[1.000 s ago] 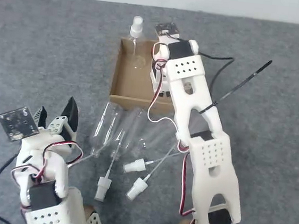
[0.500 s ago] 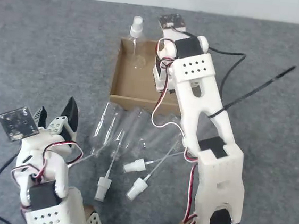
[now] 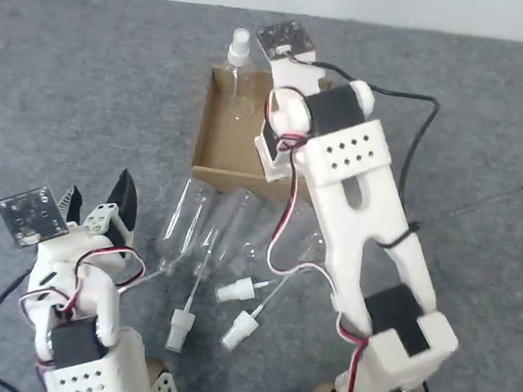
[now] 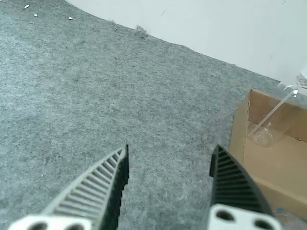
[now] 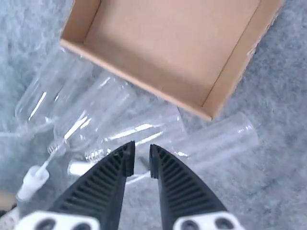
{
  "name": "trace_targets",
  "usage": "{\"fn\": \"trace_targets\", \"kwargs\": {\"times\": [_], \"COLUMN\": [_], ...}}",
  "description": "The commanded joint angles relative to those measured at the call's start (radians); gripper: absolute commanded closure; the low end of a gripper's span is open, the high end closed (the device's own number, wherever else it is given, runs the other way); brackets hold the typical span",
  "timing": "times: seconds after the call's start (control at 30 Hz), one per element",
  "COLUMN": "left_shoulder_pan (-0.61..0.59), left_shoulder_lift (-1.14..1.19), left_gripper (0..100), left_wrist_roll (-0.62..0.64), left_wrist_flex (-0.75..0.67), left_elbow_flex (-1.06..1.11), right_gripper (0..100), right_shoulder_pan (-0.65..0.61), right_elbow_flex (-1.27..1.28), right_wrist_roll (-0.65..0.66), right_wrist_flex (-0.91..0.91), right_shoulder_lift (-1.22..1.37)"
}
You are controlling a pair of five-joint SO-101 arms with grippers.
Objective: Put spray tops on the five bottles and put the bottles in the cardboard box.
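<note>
Overhead, then wrist by wrist: one bottle boxed, four loose

High view. The cardboard box (image 3: pixel 225 145) is set on the grey felt desk (image 3: pixel 87 75), and a capped bottle (image 3: pixel 238 67) is stood on its base in the box's far left corner. The right arm (image 3: pixel 349 168) is stretched over the box's right-hand wall. Just in front of the box, loose bottles (image 3: pixel 184 218) are laid on their sides, uncapped. Nearer the arm bases, three spray tops (image 3: pixel 236 292) with their dip tubes are scattered beside them. The left gripper (image 3: pixel 99 200) is poised low at the near left, well apart from the box, with its fingers (image 3: pixel 123 191) spread and nothing between them.

Left wrist view. The fingers are seen parted wide over bare felt. The box is seen farther off, with the capped bottle inside it against a wall.

Right wrist view. The right gripper (image 5: pixel 141 149) is hung above the loose bottles, four of which are laid just outside one wall of the box. Its fingers are drawn almost together, with only a narrow slit left and nothing gripped.
</note>
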Motion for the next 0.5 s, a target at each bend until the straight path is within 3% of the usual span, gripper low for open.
{"fn": "trace_targets", "kwargs": {"times": [0.0,0.47], "left_shoulder_pan": [-0.006,-0.006], "left_shoulder_lift": [-0.017,-0.017], "left_gripper": [74,74], "left_wrist_roll": [-0.006,-0.008], "left_wrist_flex": [-0.035,-0.035], "left_elbow_flex": [-0.008,-0.008], "right_gripper": [98.6,98.6], "right_shoulder_pan": [-0.005,-0.010], "right_elbow_flex": [0.041,0.344], "right_wrist_roll": [0.080,0.381], "right_wrist_flex": [0.039,0.038], "right_shoulder_lift": [-0.133,-0.415]}}
